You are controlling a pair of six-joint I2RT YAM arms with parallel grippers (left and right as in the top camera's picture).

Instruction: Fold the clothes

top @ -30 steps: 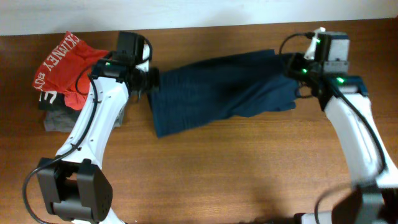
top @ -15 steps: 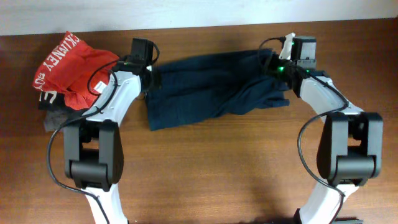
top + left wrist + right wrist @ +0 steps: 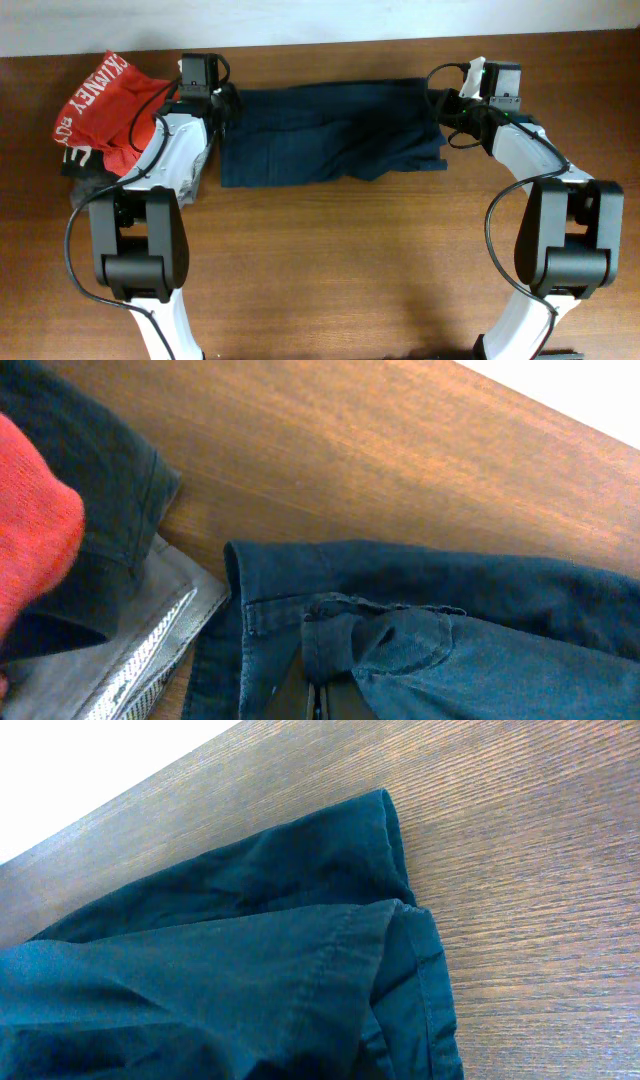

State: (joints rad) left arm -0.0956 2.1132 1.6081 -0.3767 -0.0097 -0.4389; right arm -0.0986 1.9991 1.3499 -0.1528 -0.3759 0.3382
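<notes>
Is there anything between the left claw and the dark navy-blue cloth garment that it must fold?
Nothing visible stands between them. The left claw is shut on the left edge of the dark navy-blue cloth garment. The red garment with white lettering lies farther left, not in between.

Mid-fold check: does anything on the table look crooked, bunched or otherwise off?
Nothing spilled or damaged. The navy garment is not square: at its right end the layers' edges do not line up, and its left end is bunched up at the left gripper, close beside the grey garment.
</notes>
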